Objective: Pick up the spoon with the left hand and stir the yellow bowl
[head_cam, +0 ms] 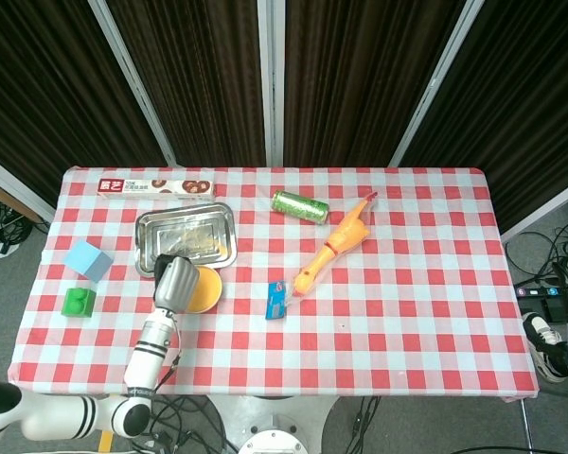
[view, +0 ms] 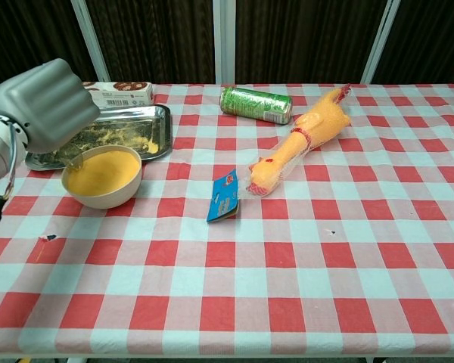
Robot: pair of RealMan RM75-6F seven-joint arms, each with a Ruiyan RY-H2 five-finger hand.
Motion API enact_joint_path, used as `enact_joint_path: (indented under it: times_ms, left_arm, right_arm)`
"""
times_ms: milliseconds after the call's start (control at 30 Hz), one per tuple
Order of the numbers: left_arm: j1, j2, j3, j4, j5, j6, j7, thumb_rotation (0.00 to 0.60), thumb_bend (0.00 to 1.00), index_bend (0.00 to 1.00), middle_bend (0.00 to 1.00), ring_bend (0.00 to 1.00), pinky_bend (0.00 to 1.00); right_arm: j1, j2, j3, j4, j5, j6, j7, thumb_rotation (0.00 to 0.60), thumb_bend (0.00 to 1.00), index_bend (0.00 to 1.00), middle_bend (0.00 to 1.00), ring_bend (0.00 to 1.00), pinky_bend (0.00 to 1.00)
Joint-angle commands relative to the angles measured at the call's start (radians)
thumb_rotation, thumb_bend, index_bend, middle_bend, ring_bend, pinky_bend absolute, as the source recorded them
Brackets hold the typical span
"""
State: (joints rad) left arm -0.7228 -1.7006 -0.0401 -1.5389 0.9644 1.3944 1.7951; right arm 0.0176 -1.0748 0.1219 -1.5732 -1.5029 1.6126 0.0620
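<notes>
The yellow bowl [view: 106,175] stands on the checked cloth just in front of the metal tray [view: 153,121]; the head view shows the bowl [head_cam: 206,292] partly covered by my left hand [head_cam: 177,281]. My left hand [view: 49,102] hangs fisted above the bowl's left rim and grips the spoon. Only a short piece of the spoon [view: 76,159] shows below the fist, its tip at the bowl's left edge. The spoon is hidden in the head view. My right hand is off the table, at the right edge of the head view.
Right of the bowl lie a blue packet [view: 224,196], a rubber chicken [view: 303,141] and a green can [view: 255,103]. A biscuit box [view: 121,91] lies behind the tray. Blue [head_cam: 87,259] and green [head_cam: 79,302] blocks sit at the table's left edge.
</notes>
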Motion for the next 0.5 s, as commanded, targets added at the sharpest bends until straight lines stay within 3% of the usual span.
enact_joint_path:
  times_ms: [33,167,333,500]
  left_arm:
    - [-0.009,-0.006,0.002,0.029,0.036,-0.007,-0.05,0.6,0.39,0.8,0.95,0.94,0.99]
    - [-0.014,-0.008,0.021,0.118,0.173,-0.021,-0.236,0.6,0.39,0.8,0.96,0.95,1.0]
    - [-0.002,0.001,-0.008,0.089,0.12,-0.033,-0.232,0.6,0.4,0.8,0.96,0.94,1.0]
    - [0.003,0.033,-0.025,0.091,0.165,-0.065,-0.415,0.6,0.4,0.8,0.96,0.94,1.0]
  right_arm:
    - [0.0,0.0,0.0,0.0,0.0,0.0,0.0,0.6,0.15,0.07,0.27,0.04,0.17]
    - [-0.002,0.002,0.0,0.0,0.002,0.001,0.001,0.6,0.15,0.07,0.27,0.04,0.17]
    - [-0.002,0.003,-0.001,0.0,0.0,0.001,0.0,0.6,0.15,0.07,0.27,0.04,0.17]
    - [-0.003,0.003,0.001,-0.002,0.004,0.001,0.0,0.6,0.15,0.07,0.27,0.04,0.17]
